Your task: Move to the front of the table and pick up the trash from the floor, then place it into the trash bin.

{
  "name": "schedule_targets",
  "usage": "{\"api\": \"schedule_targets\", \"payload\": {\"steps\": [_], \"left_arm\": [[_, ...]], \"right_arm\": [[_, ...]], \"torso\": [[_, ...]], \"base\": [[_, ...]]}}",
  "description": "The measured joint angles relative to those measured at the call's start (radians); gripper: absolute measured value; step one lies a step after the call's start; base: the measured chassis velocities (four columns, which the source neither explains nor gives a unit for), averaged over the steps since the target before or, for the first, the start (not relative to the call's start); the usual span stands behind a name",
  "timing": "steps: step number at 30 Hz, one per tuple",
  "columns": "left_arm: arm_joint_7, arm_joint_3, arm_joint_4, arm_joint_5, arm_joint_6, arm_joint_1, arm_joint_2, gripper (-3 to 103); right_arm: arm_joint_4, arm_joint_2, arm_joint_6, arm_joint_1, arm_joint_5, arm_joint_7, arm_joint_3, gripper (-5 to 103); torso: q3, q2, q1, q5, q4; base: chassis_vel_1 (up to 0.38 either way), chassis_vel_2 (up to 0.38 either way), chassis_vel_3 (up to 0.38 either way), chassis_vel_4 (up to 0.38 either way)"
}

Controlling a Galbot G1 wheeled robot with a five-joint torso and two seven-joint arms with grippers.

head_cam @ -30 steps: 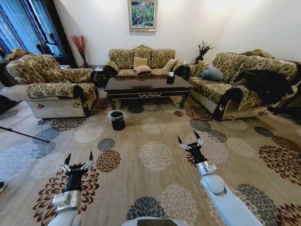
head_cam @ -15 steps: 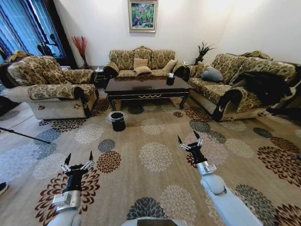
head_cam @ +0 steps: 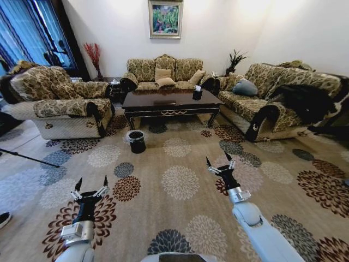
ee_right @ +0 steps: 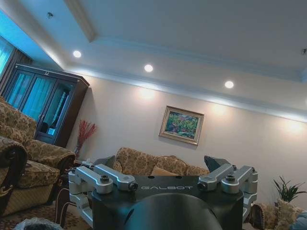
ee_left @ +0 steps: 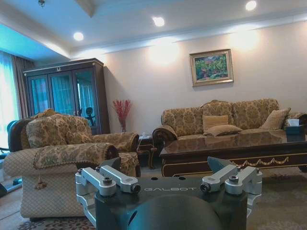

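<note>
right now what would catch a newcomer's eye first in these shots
Probably the patterned floor, whose round flower medallions spread across the room. Next, the glossy dark table at its centre, ringed by sofas, with the small black trash bin standing off its front left corner. In the foreground the left tool and right tool are held open above the carpet.

Left gripper (head_cam: 91,185), right gripper (head_cam: 219,160): raised, jaws open.
</note>
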Motion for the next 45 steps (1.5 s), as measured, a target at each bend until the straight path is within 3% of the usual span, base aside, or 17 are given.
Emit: {"api": "schedule_targets", "payload": {"steps": [2, 14, 39, 45], "left_arm": [[0.0, 0.0, 0.0, 0.0, 0.0, 0.0, 0.0, 100], [0.0, 0.0, 0.0, 0.0, 0.0, 0.0, 0.0, 100], [0.0, 0.0, 0.0, 0.0, 0.0, 0.0, 0.0, 100], [0.0, 0.0, 0.0, 0.0, 0.0, 0.0, 0.0, 100]], "right_arm": [[0.0, 0.0, 0.0, 0.0, 0.0, 0.0, 0.0, 100], [0.0, 0.0, 0.0, 0.0, 0.0, 0.0, 0.0, 100], [0.0, 0.0, 0.0, 0.0, 0.0, 0.0, 0.0, 100], [0.0, 0.0, 0.0, 0.0, 0.0, 0.0, 0.0, 100]], "torso": [[0.015, 0.027, 0.012, 0.0, 0.0], [0.05, 0.088, 0.038, 0.0, -0.0001], [0.117, 0.212, 0.095, 0.0, 0.0], [0.124, 0.223, 0.099, 0.0, 0.0]], "base": [[0.0, 0.0, 0.0, 0.0], [0.0, 0.0, 0.0, 0.0], [0.0, 0.0, 0.0, 0.0], [0.0, 0.0, 0.0, 0.0]]}}
